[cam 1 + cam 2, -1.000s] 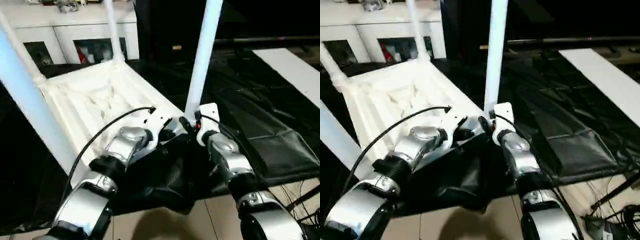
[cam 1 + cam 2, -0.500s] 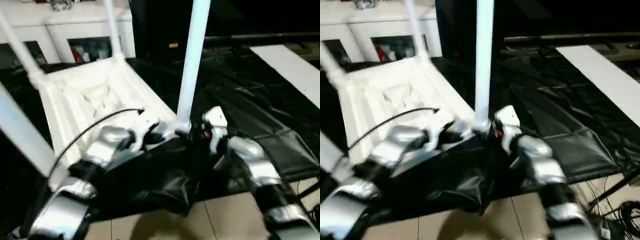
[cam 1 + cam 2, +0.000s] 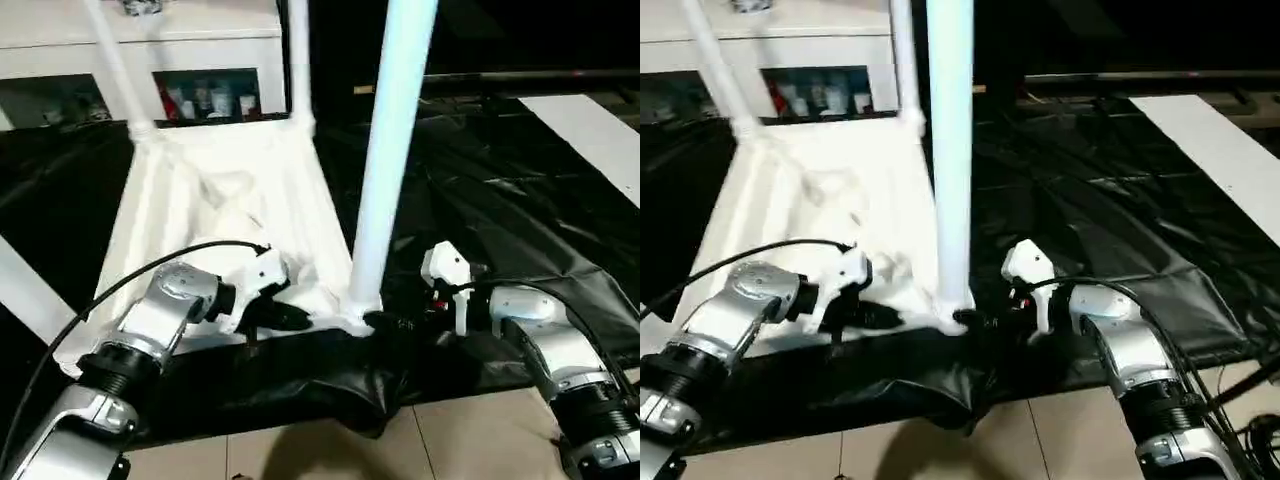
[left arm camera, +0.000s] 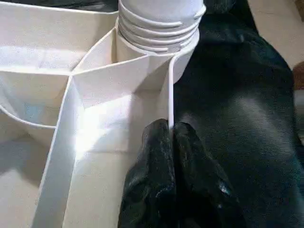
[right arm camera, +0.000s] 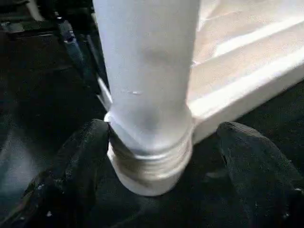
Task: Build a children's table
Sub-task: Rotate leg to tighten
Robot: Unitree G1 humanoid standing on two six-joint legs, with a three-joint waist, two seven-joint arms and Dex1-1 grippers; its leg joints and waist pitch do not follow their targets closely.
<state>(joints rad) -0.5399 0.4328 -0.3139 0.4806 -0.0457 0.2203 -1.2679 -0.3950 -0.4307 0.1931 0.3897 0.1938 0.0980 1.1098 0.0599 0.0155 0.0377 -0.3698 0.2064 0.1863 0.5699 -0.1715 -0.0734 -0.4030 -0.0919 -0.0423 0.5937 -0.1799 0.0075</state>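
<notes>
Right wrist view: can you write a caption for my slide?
Open right gripper straddles the base of a white leg seated in the tabletop corner.

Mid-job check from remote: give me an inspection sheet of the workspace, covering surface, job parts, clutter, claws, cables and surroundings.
Surface: black sheeting spread over a raised table above a pale tiled floor.
Job's things: tabletop lies underside up on the sheeting; near leg stands in its corner socket with thread rings showing at the base; two far legs stand at the back corners.
Clutter: nothing seen on the sheeting.
Claws: left claw shut on the tabletop's edge rib beside the near socket; right claw open, one finger against the leg base, the other clear of it.
Cables: black cable loops over the left forearm; loose cables on the floor at far right.
Surroundings: white cabinet with glass doors behind; white board at right.
</notes>
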